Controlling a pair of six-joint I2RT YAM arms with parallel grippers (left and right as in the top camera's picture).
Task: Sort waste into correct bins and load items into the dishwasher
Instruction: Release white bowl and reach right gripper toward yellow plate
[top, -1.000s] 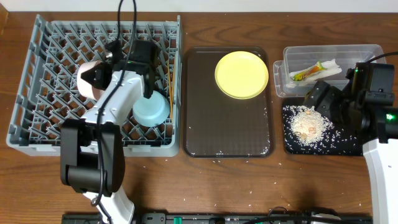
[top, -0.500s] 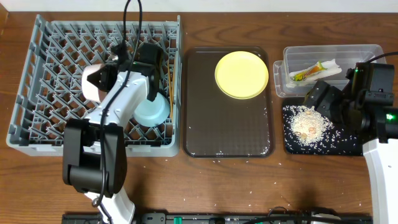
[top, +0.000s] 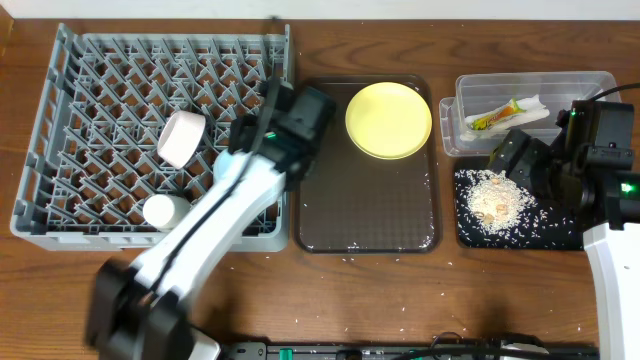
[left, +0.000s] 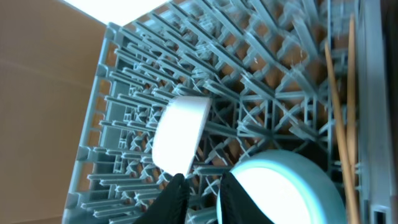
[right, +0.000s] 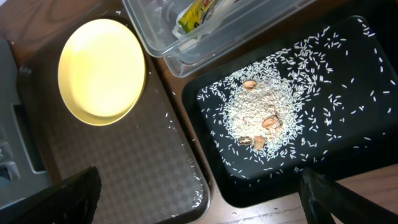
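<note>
Left claw (left: 200, 191) hangs close beside the white bowl (left: 180, 134).

The big grey dish rack (top: 150, 38) is sitting on the left side of the table. Inside it, a white bowl (top: 181, 138) is leaning on its side between the pegs. A small white cup (top: 162, 210) is resting near the front wall. A light blue bowl (left: 286, 186) is sitting by the right wall, next to two thin chopsticks (left: 339, 112) lying side by side. A round yellow plate (top: 388, 120) is lying flat to the right of the rack. Far right, a clear tub (top: 580, 85) is holding the snack wrapper (top: 495, 115) and the white paper strip (top: 530, 105). Just in front of it, the black tray (top: 560, 235) is holding a heap of rice grains (top: 495, 197).
</note>
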